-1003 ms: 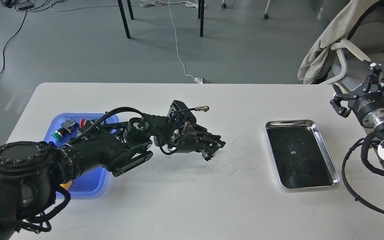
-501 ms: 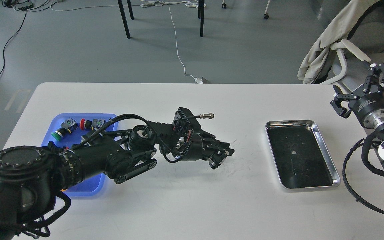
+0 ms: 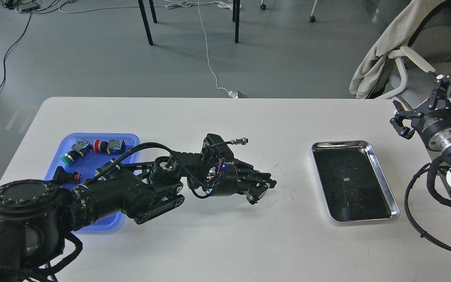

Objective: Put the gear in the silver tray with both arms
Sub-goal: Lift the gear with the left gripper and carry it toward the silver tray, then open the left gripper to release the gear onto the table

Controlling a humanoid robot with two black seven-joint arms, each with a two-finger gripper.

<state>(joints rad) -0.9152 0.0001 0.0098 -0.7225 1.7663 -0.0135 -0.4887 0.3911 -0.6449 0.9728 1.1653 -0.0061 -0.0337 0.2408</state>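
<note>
The silver tray (image 3: 394, 203) lies empty on the right of the white table, its dark bottom bare. My left gripper (image 3: 264, 189) hangs low over the middle of the table, left of the tray and apart from it. Its dark fingers are close together and point right and down. I cannot tell whether they hold anything. No gear shows anywhere in view. My right gripper (image 3: 425, 106) is open and empty, raised beyond the table's right edge, behind and to the right of the silver tray.
A blue plastic tray (image 3: 88, 164) at the left holds a green push button (image 3: 68, 158), a red button (image 3: 99, 145) and other small parts; my left arm covers its front. A chair with a cloth (image 3: 386, 51) stands at the back right.
My left gripper has moved right and a little toward me, away from the blue tray and closer to the silver tray. More of the blue tray shows. The right gripper has barely moved.
</note>
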